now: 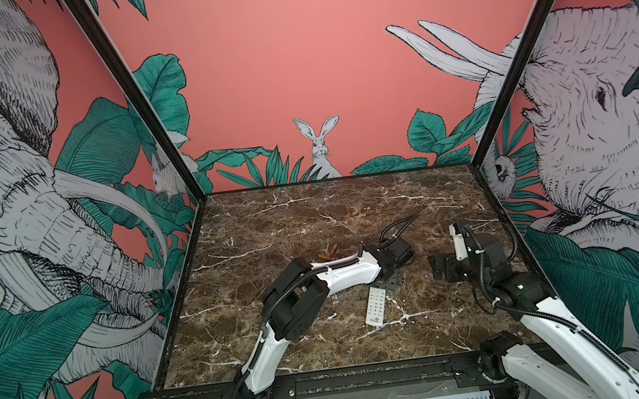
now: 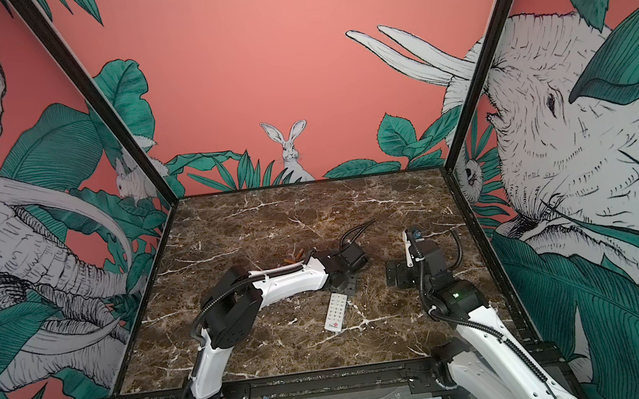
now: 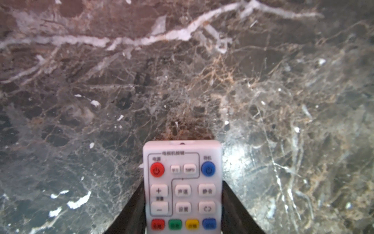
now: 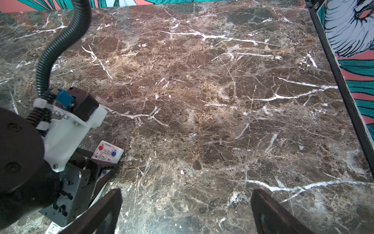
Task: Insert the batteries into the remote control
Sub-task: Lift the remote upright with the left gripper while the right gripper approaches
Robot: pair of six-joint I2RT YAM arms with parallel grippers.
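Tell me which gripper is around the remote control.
The left gripper: its fingers sit against both long sides of the remote control. The right gripper hangs open, holding nothing.

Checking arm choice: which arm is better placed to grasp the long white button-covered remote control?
Left. The left gripper has black fingers flanking the long white remote control; the right gripper hangs open over the brown marble table.

The worktop (image 3: 283,101) looks like polished brown marble with white veins, glossy enough to throw back a glare; the remote control (image 3: 182,190) is smooth white plastic with rubbery-looking coloured buttons; the fingers (image 3: 132,212) of the left claw (image 3: 182,183) are matt black plastic; its mounting plate (image 4: 70,188) is bare grey metal; the arm shells (image 1: 345,277) are glossy white plastic.
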